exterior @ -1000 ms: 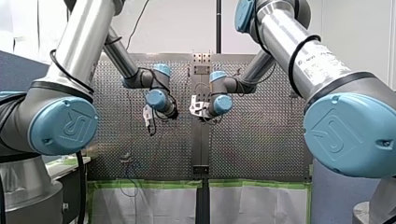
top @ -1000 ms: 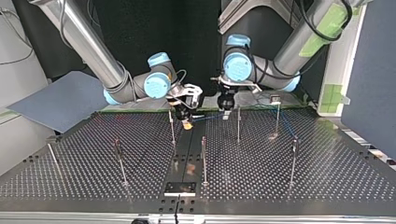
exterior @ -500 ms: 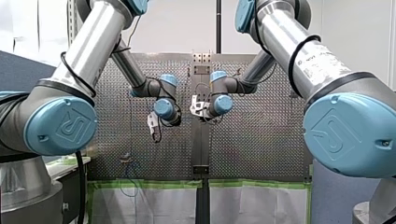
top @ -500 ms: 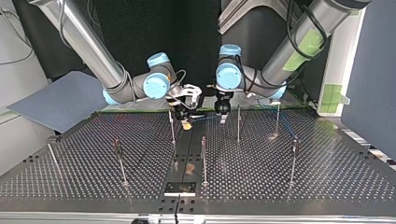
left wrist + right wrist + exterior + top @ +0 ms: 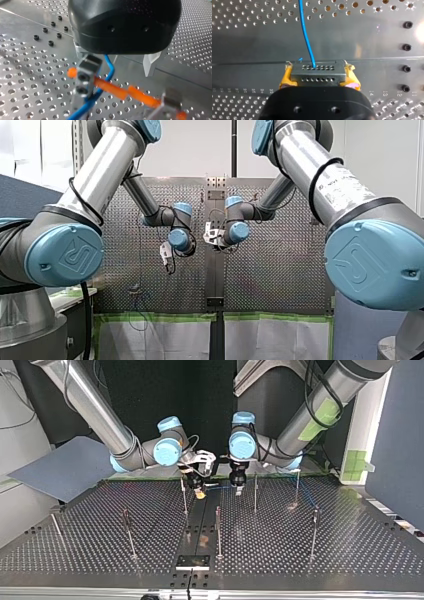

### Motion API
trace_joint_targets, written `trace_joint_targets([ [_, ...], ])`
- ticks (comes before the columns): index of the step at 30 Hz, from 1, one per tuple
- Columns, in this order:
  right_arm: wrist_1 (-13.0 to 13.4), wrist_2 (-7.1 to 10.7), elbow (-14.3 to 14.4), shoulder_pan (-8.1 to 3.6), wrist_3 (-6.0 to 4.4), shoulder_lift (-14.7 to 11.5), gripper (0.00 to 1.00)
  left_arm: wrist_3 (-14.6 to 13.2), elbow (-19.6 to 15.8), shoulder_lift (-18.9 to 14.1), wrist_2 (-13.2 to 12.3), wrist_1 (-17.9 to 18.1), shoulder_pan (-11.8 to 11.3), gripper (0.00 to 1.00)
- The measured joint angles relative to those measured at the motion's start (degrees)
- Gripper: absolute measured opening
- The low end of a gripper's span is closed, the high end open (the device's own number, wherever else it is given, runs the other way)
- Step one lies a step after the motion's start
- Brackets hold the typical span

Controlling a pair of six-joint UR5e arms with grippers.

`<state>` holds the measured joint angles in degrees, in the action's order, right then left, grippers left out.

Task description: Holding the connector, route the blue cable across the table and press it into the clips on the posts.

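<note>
Two grippers hang close together over the far middle of the perforated table (image 5: 325, 560), among thin upright posts (image 5: 255, 494). My right gripper (image 5: 200, 491), at the top view's left, is clamped on the grey connector (image 5: 317, 73). Its wrist view shows the yellow pads (image 5: 286, 78) pressed against both ends of the block, which has two rows of small holes. The blue cable (image 5: 306, 35) leaves the connector's far face and runs away over the table's plain centre strip. In the top view the cable goes right from the connector to my left gripper (image 5: 239, 487), which hangs just beside the right one. In the left wrist view that gripper's fingers (image 5: 150, 65) stand wide apart, and the cable rises between them, clear of the one pale finger that shows fully. Under the gripper the cable passes right beside a metal clip (image 5: 86, 72) on a post; I cannot tell whether it sits in the clip. A blurred orange strip (image 5: 117, 90) crosses there too.
</note>
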<state>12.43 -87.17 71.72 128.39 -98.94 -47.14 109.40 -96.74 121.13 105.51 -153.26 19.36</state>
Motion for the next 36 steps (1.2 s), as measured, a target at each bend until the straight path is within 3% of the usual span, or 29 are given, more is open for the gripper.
trace_joint_targets([
  [1, 0.0, 0.02, 0.0, 0.0, 0.03, 0.0, 0.0, 0.0, 0.0, 0.0, 0.5, 0.0, 0.0, 0.49],
  [3, -0.1, 0.04, 0.0, 0.02, 0.08, 0.0, 0.0, 0.0, 0.0, 0.0, 1.2, 0.0, 0.0, 0.15],
  [4, -0.1, 0.05, 0.0, 0.02, 0.07, 0.0, 0.0, 0.0, 0.0, 0.0, 1.6, 0.1, 0.0, 0.15],
  [5, -0.1, 0.05, 0.0, 0.02, 0.07, 0.0, 0.0, 0.0, 0.0, 0.0, 1.8, 0.1, 0.0, 0.0],
  [17, -1.7, 0.15, -0.2, 0.01, 0.38, -0.4, 0.0, 0.5, 0.0, -0.1, 2.3, -0.5, 0.0, 0.0],
  [25, -3.8, 0.15, -0.2, 0.02, 0.13, -4.2, 0.0, 1.2, 0.0, -2.4, 2.3, -2.9, 0.0, 0.0],
  [36, -9.5, 0.15, -0.1, 0.05, 0.13, -9.9, 0.0, 1.2, -0.1, -8.2, 2.6, -6.9, 0.0, 0.0],
])
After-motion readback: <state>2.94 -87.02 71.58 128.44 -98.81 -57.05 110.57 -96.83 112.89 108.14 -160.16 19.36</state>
